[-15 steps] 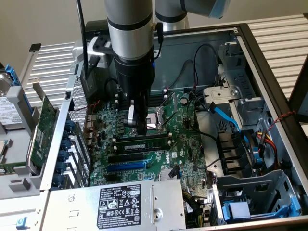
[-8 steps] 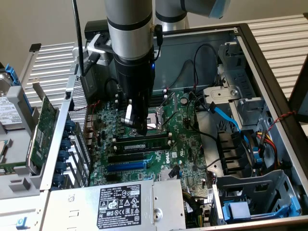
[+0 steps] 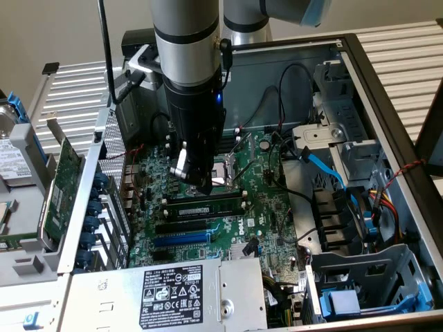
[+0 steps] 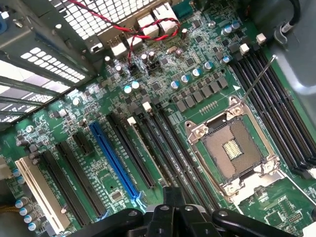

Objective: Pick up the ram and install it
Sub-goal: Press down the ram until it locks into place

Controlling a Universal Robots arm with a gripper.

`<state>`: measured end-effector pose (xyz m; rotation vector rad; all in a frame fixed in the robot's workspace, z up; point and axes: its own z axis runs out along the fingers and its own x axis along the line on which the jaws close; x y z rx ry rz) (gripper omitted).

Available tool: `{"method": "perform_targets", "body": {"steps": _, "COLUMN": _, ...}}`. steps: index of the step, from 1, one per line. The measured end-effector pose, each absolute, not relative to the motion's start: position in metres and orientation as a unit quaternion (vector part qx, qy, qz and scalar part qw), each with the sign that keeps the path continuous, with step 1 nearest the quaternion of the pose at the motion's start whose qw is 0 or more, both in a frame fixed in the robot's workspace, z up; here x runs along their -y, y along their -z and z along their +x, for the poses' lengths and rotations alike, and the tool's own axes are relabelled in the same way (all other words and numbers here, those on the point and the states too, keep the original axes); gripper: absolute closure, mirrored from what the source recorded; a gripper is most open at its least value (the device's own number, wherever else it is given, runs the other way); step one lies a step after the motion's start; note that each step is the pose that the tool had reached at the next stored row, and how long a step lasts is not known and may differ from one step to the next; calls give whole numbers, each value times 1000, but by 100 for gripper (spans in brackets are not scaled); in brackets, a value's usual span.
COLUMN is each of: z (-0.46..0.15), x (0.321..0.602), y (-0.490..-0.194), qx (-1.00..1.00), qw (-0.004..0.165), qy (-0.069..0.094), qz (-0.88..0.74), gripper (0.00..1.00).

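Item log, exterior view's left to right:
- Green expansion card (image 3: 64,181): I saw it standing at the case's edge, well apart from the work.
- Hand (image 3: 201,185): clenched, gripping nothing I could see, its tip just above the ram.
- The ram (image 3: 205,205): it stood on edge in a memory slot, long axis running across the exterior view from left to right, just beside the CPU socket (image 3: 226,173).
- Blue PCI slot (image 3: 181,238): parallel to the ram, nearer the power supply (image 3: 166,294).
- Blue cable (image 3: 327,168): it lay well apart, with loose black wires between.
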<state>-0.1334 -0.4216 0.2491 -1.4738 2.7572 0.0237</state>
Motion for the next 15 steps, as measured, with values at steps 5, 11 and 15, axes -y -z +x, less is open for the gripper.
{"method": "perform_targets", "body": {"steps": 5, "z": -133, "x": 422, "y": -249, "qx": -899, "qw": 8, "qy": -7, "qz": -438, "gripper": 89}}
{"method": "perform_targets", "body": {"steps": 11, "z": -133, "x": 422, "y": -249, "qx": -917, "qw": 8, "qy": -7, "qz": -398, "gripper": 89}}
{"method": "perform_targets", "body": {"steps": 15, "z": -133, "x": 422, "y": -249, "qx": -929, "qw": 8, "qy": -7, "qz": -371, "gripper": 89}}
